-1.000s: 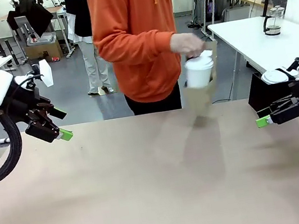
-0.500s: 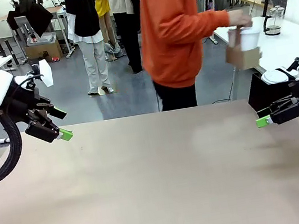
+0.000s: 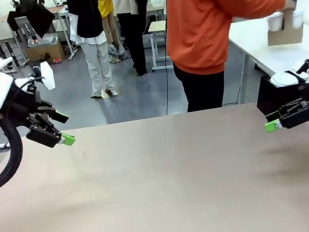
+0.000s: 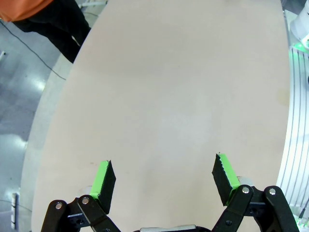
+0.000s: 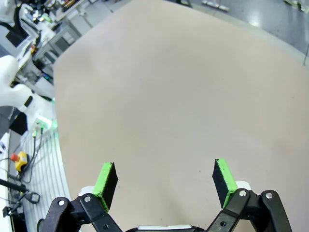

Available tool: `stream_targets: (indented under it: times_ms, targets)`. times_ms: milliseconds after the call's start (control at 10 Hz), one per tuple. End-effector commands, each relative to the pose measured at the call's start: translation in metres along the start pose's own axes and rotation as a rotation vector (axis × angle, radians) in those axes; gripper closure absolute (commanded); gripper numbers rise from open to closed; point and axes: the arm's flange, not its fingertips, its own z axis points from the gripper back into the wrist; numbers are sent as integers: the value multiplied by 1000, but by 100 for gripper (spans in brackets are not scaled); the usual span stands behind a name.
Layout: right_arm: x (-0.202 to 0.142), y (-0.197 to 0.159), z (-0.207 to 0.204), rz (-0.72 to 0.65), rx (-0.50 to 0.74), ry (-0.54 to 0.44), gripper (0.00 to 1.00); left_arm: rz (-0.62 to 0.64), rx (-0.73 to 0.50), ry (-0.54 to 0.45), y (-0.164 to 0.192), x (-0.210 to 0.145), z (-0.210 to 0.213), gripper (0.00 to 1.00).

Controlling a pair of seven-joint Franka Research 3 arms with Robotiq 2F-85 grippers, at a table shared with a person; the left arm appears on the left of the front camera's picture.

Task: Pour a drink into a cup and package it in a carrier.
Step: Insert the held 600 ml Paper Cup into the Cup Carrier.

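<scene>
Both grippers, left (image 4: 163, 179) and right (image 5: 164, 181), gape empty; no writing readable

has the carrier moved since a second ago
Yes. The carrier, in the person's hand, has gone from above the far edge of the brown table rightward to over the white side table.

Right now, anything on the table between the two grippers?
No. Front view shows bare tabletop from the left gripper across to the right gripper. Both are open; both wrist views show bare surface ahead too.
</scene>
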Motion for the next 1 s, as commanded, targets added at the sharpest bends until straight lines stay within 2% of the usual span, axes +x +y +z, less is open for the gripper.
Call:
stream_targets:
  times_ms: [0,900]
  targets:
    - [-1,-1,-1,16,11,-19,0,-17,-13,-25,2,-2,0,0]
    - [-1,-1,-1,16,11,-19,0,-17,-13,-25,2,-2,0,0]
